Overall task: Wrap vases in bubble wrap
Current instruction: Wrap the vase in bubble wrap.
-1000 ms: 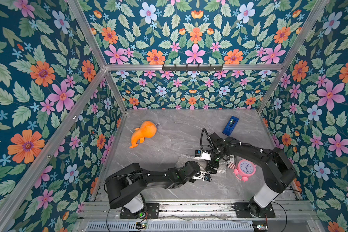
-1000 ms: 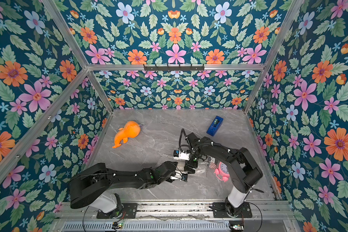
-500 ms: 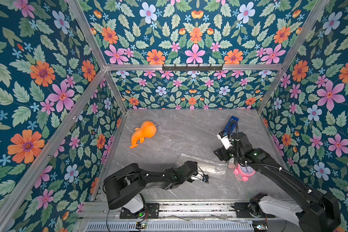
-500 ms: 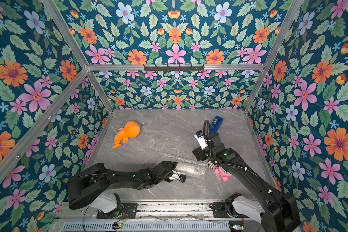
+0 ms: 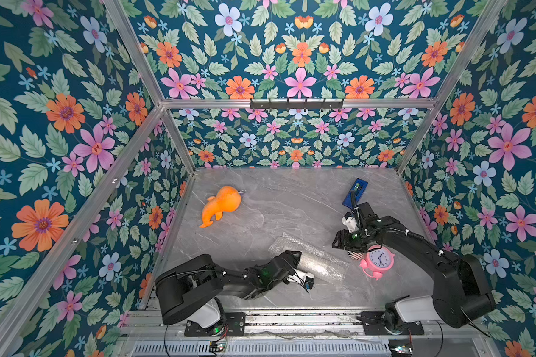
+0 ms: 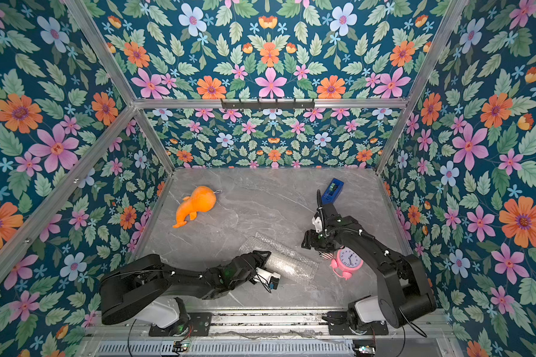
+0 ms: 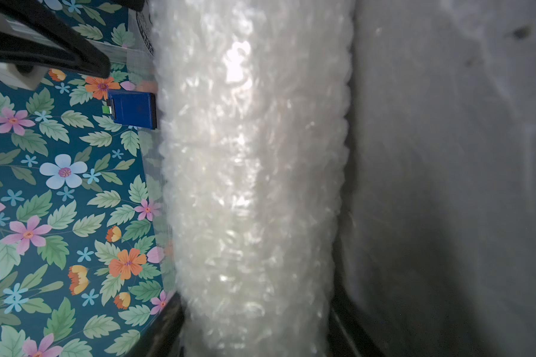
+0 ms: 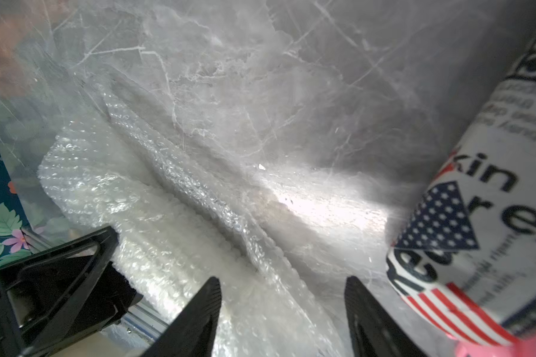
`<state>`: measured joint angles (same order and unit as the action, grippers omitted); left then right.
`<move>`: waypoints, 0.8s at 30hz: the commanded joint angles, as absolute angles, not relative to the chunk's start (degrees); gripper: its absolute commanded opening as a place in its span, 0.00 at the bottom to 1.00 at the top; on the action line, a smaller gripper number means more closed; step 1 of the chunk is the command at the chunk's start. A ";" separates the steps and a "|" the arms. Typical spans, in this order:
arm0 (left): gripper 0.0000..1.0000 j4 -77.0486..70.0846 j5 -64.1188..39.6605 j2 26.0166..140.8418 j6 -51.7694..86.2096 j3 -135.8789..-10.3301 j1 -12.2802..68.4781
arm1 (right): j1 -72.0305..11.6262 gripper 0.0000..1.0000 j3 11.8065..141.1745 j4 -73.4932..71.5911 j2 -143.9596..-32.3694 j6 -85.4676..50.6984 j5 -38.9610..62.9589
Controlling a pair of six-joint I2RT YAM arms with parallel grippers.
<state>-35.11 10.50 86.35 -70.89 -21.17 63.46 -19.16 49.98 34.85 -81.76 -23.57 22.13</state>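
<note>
Holding the roll steady is only part of my job on this step. My left gripper (image 5: pixel 293 258) is clamped across the bubble wrap (image 5: pixel 319 259), which is already rolled into a fat tube. It lies flat on the table (image 5: pixel 276 201), down at the 6 o'clock side. I can't actually see the vase through the film, but my guess is it's inside.

The tube's long axis runs from roughly 10 o'clock to 4 o'clock, and I'm gripping near the 10 o'clock end. Which end is the vase's mouth? Can't tell.

My right gripper (image 8: pixel 283 279) hangs empty with its jaws apart, off the 4 o'clock end. The wrist view shows a loose flap of film lying on the table by the roll. That's what needs catching, I think.

How I'd do it well:
- squeeze lightly with the left, just enough that the tube can't spin
- come in low with the right and pinch film only
- pull the flap snug around the roll, across the axis
- stay clear of the printed can (image 8: pixel 477 201) and the pink clock (image 5: pixel 379 259), both just beside that end
</note>
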 commanded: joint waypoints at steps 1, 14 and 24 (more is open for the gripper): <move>0.48 -27.17 9.08 87.38 -74.92 -20.01 63.17 | -20.40 0.73 49.74 31.82 -83.09 -24.89 24.98; 0.46 -28.56 8.26 88.35 -77.68 -20.47 62.91 | -21.06 0.88 45.52 22.66 -88.67 -27.69 36.39; 0.46 -28.67 7.82 88.97 -78.22 -20.97 62.76 | -25.05 0.89 44.91 20.61 -90.85 -27.95 39.46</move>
<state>-38.39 9.19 88.27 -76.66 -21.26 62.87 -24.08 45.06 21.54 -91.02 -27.09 38.39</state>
